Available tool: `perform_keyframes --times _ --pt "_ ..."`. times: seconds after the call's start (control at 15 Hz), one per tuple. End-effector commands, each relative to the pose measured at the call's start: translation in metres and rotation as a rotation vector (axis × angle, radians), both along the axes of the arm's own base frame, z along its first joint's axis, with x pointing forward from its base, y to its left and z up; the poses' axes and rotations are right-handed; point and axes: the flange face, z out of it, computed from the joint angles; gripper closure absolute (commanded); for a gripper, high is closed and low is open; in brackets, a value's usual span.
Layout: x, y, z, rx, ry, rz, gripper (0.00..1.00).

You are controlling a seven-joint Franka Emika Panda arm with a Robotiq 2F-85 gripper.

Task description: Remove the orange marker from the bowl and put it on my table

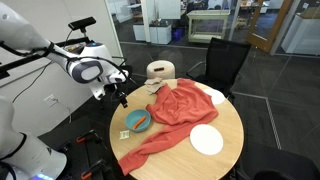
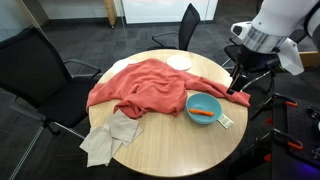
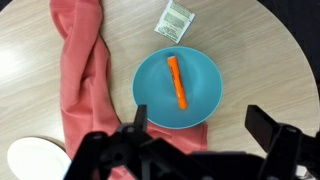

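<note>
— Saw the bowl (image 1: 138, 121) in an exterior view, near the edge of the table (image 1: 228, 115) and touching the red cloth (image 1: 178, 108)?
— Saw it. Made out a hint of orange inside, too small to name there. Found the gripper (image 1: 122, 97) hanging above the table's rim, near the bowl but apart from it. Could not tell the spread of the fingers.
— And in an exterior view from across?
— Found the orange marker (image 2: 203, 113) lying flat in the bowl (image 2: 204, 101), the only thing in it. Noted a small packet (image 2: 226, 121) just beside the bowl and a white plate (image 2: 180, 62) at the far rim, beside the cloth (image 2: 145, 85). Saw the gripper (image 2: 237, 88) above the table edge, clear of the bowl.
— Wrist view?
— Looked straight down into the bowl (image 3: 150, 95). Saw the marker (image 3: 176, 80) near its middle, one end pointing toward the packet (image 3: 176, 20). Saw the fingers (image 3: 140, 118) spread wide apart, clamped on nothing, over the bowl's near rim. Caught the plate (image 3: 35, 160) at a corner, against the cloth (image 3: 80, 70).
</note>
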Motion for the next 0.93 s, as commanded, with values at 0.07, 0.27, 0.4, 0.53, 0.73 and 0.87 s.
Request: perform_keyframes --times 0.07,0.27,0.4,0.53,0.73,0.87 --pt "0.027 -0.010 -0.041 0.013 0.012 0.075 0.00" --pt "0.042 -0.017 -0.069 0.018 0.027 0.108 0.00" --pt "0.052 -0.017 -0.086 0.019 0.047 0.125 0.00" --pt "0.061 -0.016 -0.100 0.007 0.062 0.136 0.00" --pt "0.073 -0.014 -0.120 -0.010 0.084 0.138 0.00" --pt "0.077 -0.013 -0.131 -0.017 0.099 0.147 0.00"
